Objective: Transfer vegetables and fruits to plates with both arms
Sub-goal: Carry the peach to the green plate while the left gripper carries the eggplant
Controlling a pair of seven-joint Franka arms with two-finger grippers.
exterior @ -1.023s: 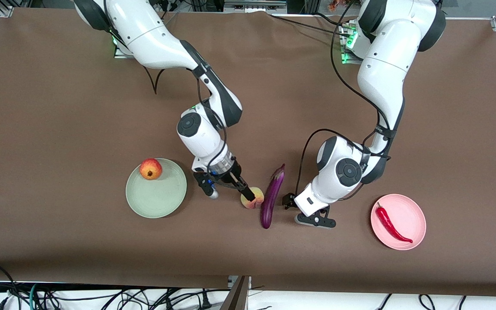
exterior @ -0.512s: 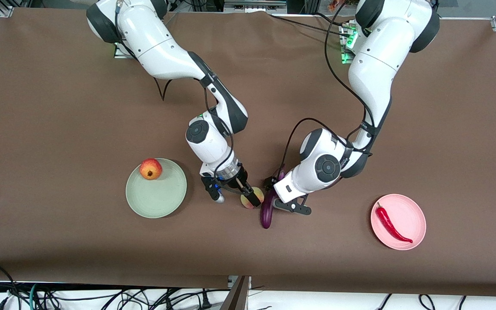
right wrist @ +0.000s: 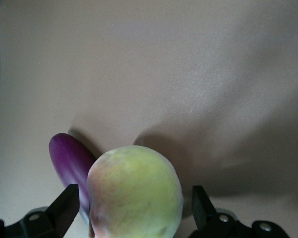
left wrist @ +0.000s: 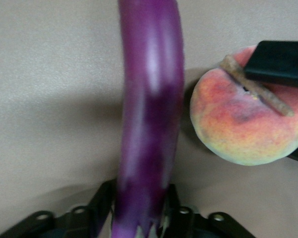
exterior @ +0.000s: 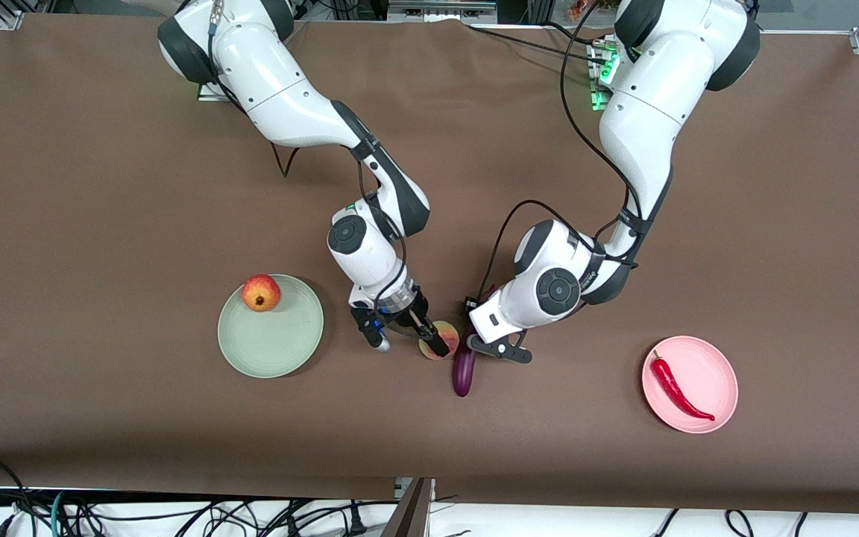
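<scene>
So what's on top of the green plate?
Only the red apple sits on the green plate, near the rim farthest from the front camera. What lies under the apple is covered.

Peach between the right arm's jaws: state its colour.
The peach is yellowish with a pink-orange blush, clearest in the left wrist view.

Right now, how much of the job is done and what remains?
About half done: the apple lies on the green plate and the chili on the pink plate. In hand: the right pincer straddles the peach, and the left pincer straddles the eggplant; both lie on the table, not yet lifted or plated.
</scene>
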